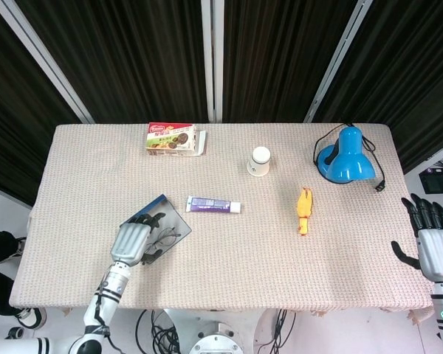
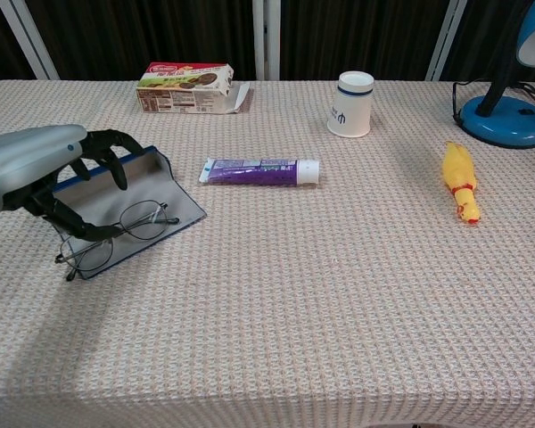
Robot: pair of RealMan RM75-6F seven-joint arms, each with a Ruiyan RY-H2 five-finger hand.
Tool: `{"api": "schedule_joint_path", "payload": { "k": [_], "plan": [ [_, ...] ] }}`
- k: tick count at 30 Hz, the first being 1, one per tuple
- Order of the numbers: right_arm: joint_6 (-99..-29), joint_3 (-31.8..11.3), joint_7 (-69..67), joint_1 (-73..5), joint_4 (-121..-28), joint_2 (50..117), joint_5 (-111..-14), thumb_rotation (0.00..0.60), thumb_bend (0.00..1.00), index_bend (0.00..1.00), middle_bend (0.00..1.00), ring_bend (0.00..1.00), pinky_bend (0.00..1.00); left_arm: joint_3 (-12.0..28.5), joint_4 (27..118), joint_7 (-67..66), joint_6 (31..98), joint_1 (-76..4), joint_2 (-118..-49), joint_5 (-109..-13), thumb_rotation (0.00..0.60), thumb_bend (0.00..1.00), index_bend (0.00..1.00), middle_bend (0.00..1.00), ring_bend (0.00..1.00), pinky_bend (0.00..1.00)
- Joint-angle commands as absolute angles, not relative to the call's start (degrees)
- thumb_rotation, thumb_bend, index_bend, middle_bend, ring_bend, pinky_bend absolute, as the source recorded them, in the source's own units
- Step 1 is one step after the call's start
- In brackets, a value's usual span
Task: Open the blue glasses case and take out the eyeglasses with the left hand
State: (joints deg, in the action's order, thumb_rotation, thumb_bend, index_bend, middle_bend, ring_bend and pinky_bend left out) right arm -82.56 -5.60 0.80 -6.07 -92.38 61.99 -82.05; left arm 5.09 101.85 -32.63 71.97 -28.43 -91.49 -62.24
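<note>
We note the thin wire-framed eyeglasses (image 2: 113, 234) lying on the open blue glasses case (image 2: 152, 183) near the counter's left edge, light and easily bent, best pinched at the bridge; left hand (image 2: 49, 174) hovers, fingers curled, holding nothing.

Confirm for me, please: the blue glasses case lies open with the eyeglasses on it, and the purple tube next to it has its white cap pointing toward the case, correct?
Not quite. The blue glasses case does lie open with the eyeglasses on it, but the purple tube has its white cap at the end away from the case, toward the yellow toy. The chest view shows this.
</note>
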Motion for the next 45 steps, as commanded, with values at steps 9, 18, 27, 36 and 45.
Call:
{"api": "schedule_joint_path", "payload": {
  "k": [9,18,27,36,45],
  "plan": [
    [-82.2,-5.5,0.4,-6.0,-92.0,62.0,-81.9,0.6,0.24,0.0,0.0,0.0,0.0,5.0,100.3,-35.0,72.2,-28.2,-94.0,-59.6,0.6,0.2,0.18,0.35,0.2,0.29],
    [-81.8,-5.5,0.7,-6.2,-91.8,62.2,-81.6,0.6,0.24,0.0,0.0,0.0,0.0,5.2,97.5,-34.6,70.9,-28.6,-95.5,-58.8,0.6,0.21,0.18,0.37,0.2,0.29],
    [-81.2,-5.4,0.8,-6.3,-91.6,62.3,-81.2,0.6,0.24,0.0,0.0,0.0,0.0,4.9,95.8,-34.2,70.7,-28.5,-96.2,-59.4,0.6,0.27,0.18,0.44,0.23,0.3],
    [-81.2,-5.4,1.1,-6.2,-91.8,62.1,-81.1,0.6,0.24,0.0,0.0,0.0,0.0,4.1,95.0,-35.1,69.9,-28.6,-96.6,-59.5,0.6,0.34,0.23,0.52,0.3,0.33],
    [-80.7,-5.4,1.3,-6.3,-92.0,61.9,-80.8,0.6,0.24,0.0,0.0,0.0,0.0,3.1,94.6,-36.3,69.1,-28.9,-96.5,-60.1,0.6,0.35,0.25,0.61,0.38,0.38]
  ]
}}
